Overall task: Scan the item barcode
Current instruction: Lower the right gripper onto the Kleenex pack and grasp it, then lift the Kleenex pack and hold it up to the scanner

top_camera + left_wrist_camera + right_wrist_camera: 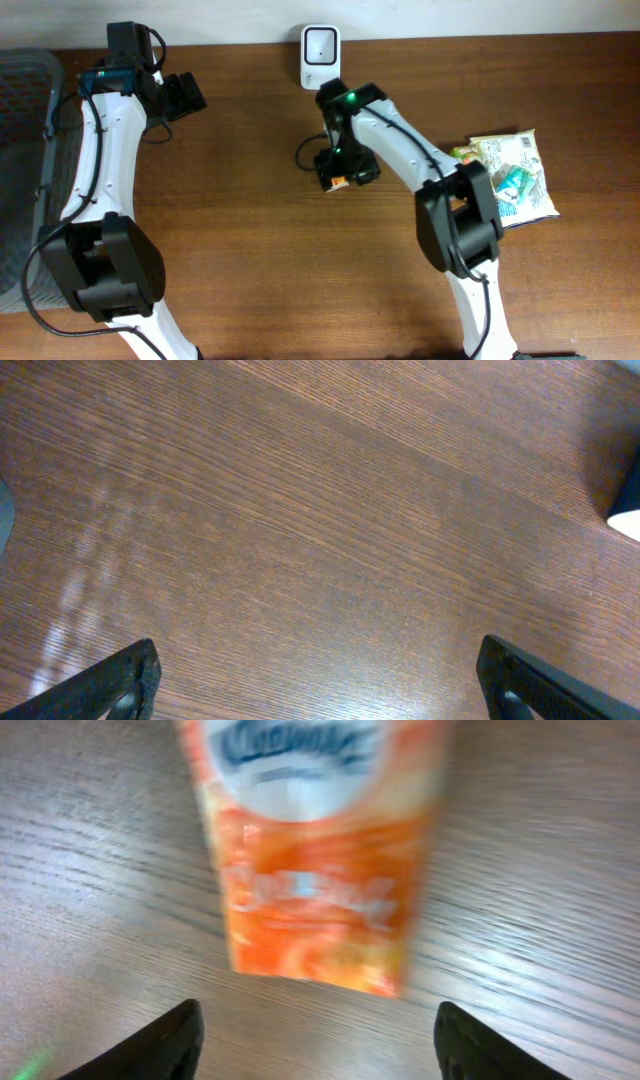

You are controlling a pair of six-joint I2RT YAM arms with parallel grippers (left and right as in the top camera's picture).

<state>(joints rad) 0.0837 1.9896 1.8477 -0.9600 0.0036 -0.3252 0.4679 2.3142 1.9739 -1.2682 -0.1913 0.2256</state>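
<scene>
From overhead, the orange tissue pack (pixel 337 182) lies on the brown bench (pixel 250 260) near its middle, in front of the white scanner (pixel 320 45) and apart from it; the right fingers (pixel 350 168) hang just over the pack and hide most of it; the left fingers (pixel 186 94) are far off at the back left, near a grey basket (pixel 20 150); snack packets (pixel 510 175) lie at the right.

In the left wrist view the left fingers (pixel 115 685) stand spread wide over bare wood, with nothing between them.

The right wrist view is blurred; the right fingers (pixel 175 1040) stand well apart and grip nothing; the tissue pack (pixel 315 870) lies flat on the bench just ahead of their tips, in line with the gap between them; its near edge stops short of both tips and touches neither.
</scene>
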